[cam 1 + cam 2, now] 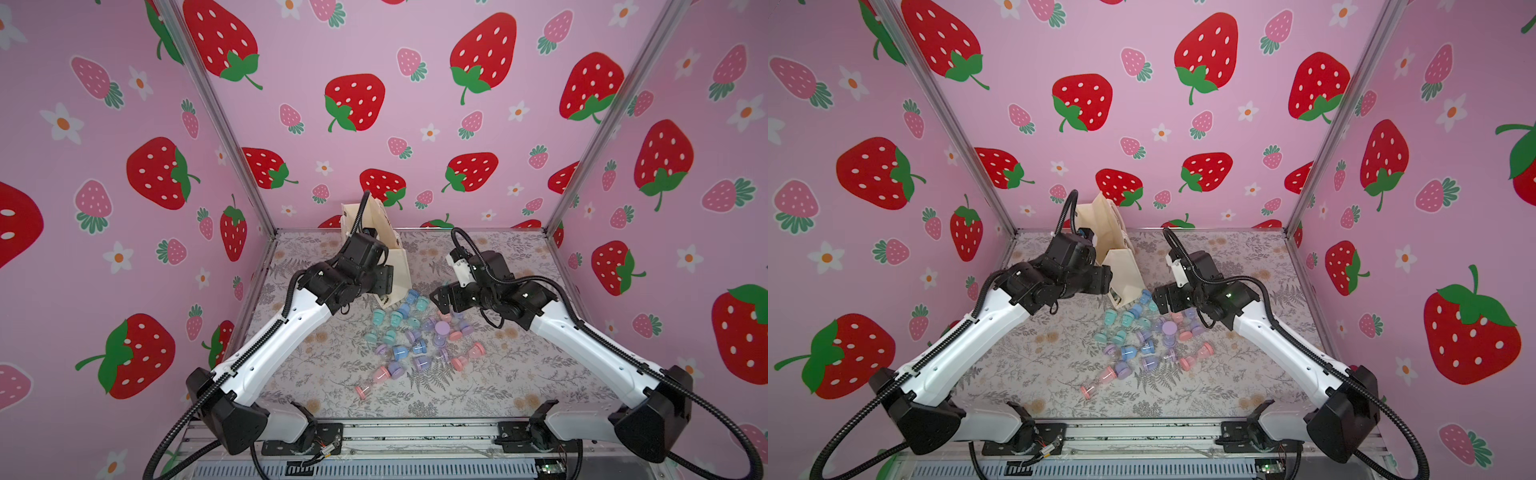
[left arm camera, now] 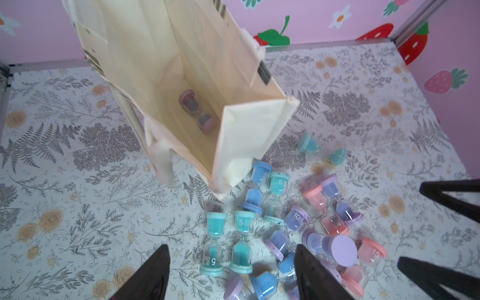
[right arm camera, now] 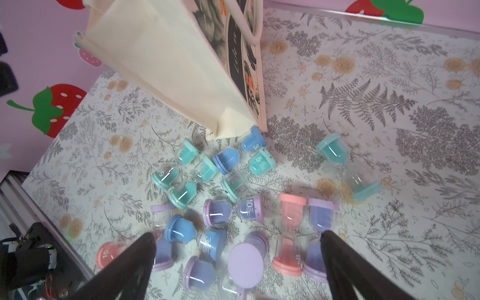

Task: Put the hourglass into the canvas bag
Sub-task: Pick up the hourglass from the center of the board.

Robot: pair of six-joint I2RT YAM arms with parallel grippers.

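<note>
The cream canvas bag [image 2: 145, 65] stands open at the back of the table, and its dark print [image 3: 239, 65] shows on one broad side. One pinkish hourglass [image 2: 198, 111] lies on the bottom inside it. Several teal, blue, lilac and pink hourglasses [image 1: 409, 332] lie scattered in front of the bag. My left gripper [image 2: 231, 250] is open and empty, hovering over two teal hourglasses [image 2: 228, 244]. My right gripper [image 3: 237, 235] is open wide above an upright lilac hourglass [image 3: 245, 262], holding nothing.
The bag's loop handle [image 2: 163, 161] hangs over its near rim. A pink hourglass [image 1: 372, 382] lies apart toward the table's front. In both top views the arms [image 1: 357, 266] [image 1: 1204, 286] flank the pile. Pink strawberry walls close three sides.
</note>
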